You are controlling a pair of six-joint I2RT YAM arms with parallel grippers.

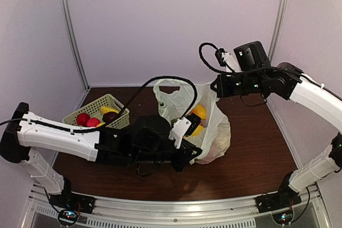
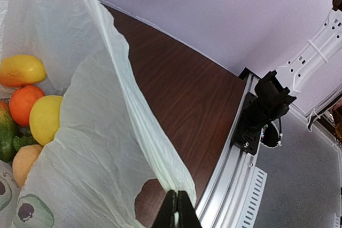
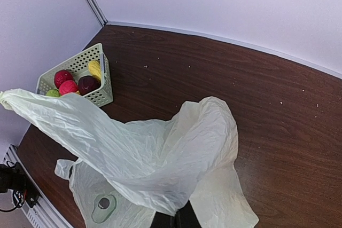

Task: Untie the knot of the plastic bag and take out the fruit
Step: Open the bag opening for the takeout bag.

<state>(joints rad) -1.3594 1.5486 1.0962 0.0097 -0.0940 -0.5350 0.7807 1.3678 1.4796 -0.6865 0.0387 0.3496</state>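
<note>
Two arms hold the plastic bag (image 1: 216, 138) open at mid-table.
The left arm (image 1: 64, 136) stretches low from the left; the left gripper (image 2: 175, 214) is pinched tight on the bag's near edge. The bag, thin and crinkled, gapes just right of the basket (image 1: 75, 117), with the fruit (image 2: 38, 111) inside. The right arm (image 1: 315, 95) bends in high; the right gripper (image 3: 175, 220) is clamped on the plastic.

The bag (image 1: 216, 138) stands mid-tabletop (image 1: 256, 156) with the fruit (image 1: 199, 112) inside it. The basket (image 1: 99, 105) sits to its left, nearer the back. The left claw (image 2: 176, 211) grips the bag's near edge, and the right claw (image 3: 175, 220) grips its far right top.
</note>
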